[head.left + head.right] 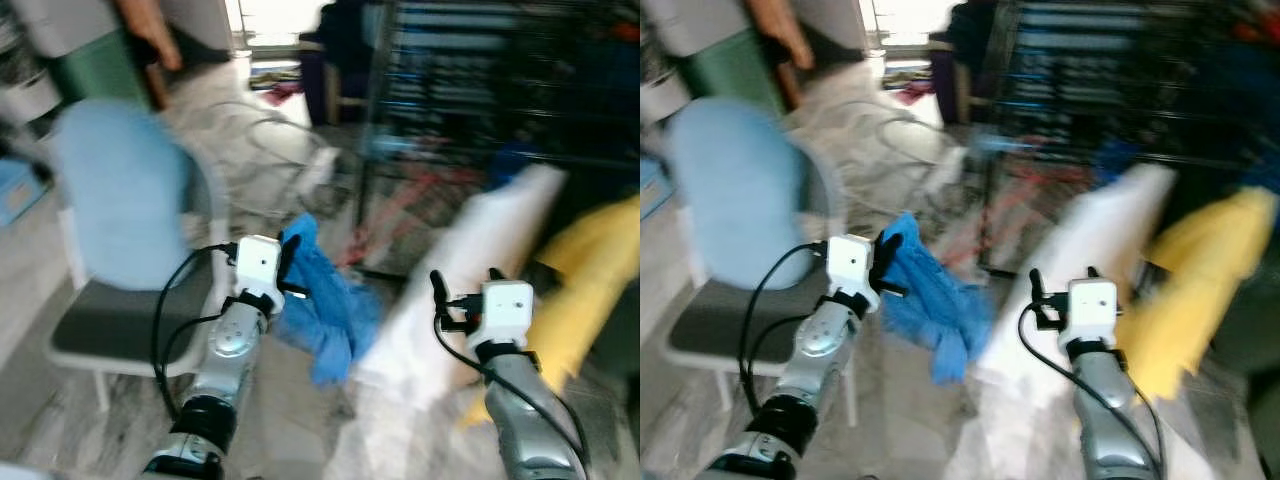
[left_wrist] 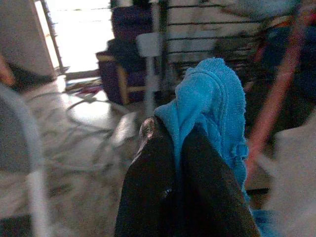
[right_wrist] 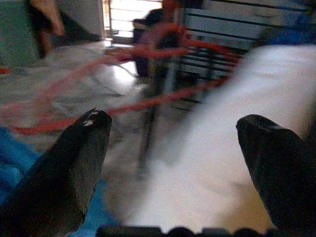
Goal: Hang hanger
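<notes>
Hanger (image 3: 148, 101) (red, blurred) lies before the dark rack (image 1: 480, 90), not yet gripped; left gripper (image 2: 180, 163) pinched tight on blue cloth (image 1: 325, 310); right gripper (image 3: 177, 148) spread wide, empty, beside white fabric (image 1: 470, 270); likely approach step, next reach hanger; chair (image 1: 120, 320) and cables (image 1: 270, 160) crowd the floor.

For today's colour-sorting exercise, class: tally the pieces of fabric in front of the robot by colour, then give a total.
Blue cloth, pinched in the left end effector: 1
White fabric: 1
Yellow fabric: 1
Total: 3
</notes>
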{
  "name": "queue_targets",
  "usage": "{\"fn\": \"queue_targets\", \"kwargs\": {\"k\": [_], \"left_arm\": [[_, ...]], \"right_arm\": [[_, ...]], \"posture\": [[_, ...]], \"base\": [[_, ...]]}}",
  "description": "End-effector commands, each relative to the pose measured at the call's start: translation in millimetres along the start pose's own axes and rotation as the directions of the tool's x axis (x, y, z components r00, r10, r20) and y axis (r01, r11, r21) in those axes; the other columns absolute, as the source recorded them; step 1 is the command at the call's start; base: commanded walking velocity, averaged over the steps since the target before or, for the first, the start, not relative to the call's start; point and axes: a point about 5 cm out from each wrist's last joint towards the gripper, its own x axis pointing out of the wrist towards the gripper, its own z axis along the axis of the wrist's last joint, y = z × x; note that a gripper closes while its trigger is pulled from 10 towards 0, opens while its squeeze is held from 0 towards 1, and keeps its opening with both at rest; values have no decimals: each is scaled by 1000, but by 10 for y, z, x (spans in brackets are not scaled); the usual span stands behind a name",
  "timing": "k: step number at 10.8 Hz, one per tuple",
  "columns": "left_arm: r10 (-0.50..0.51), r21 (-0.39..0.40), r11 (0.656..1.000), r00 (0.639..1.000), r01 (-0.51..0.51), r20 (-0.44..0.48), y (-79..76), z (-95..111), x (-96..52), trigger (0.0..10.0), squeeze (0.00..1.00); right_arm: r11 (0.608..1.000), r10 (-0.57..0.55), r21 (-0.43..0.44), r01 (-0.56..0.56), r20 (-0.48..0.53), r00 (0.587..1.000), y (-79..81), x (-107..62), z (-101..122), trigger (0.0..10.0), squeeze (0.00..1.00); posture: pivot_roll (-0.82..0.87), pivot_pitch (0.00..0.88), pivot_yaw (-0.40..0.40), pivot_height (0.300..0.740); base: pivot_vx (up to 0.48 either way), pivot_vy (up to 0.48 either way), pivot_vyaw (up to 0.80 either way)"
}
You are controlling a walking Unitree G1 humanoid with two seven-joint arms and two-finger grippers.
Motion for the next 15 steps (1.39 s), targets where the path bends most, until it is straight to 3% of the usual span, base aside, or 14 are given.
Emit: {"fn": "queue_targets", "kwargs": {"k": [1,3,10,15], "left_arm": [[2,2,1000,1000,-2,0,13,8,13,10000,0],[-13,0,1000,1000,13,-2,-5,0,11,10000,0],[-105,-35,994,994,106,28,-163,-1,-11,10000,0],[-130,-47,990,991,132,28,-210,-12,-19,10000,0]], "right_arm": [[1000,-6,-4,6,-10,1000,-15,-26,-29,10000,0],[1000,-11,-6,11,-10,1000,-14,-22,-29,10000,0],[998,-50,-28,50,-8,999,-82,-18,-16,10000,0],[997,-36,-70,36,-3,999,-94,-30,-12,10000,0]], "posture": [[-183,72,43,740],[-183,73,42,740],[-192,79,34,740],[-196,84,34,740]], "base": [[0,450,0],[0,450,0],[0,0,-217],[345,0,0]]}}
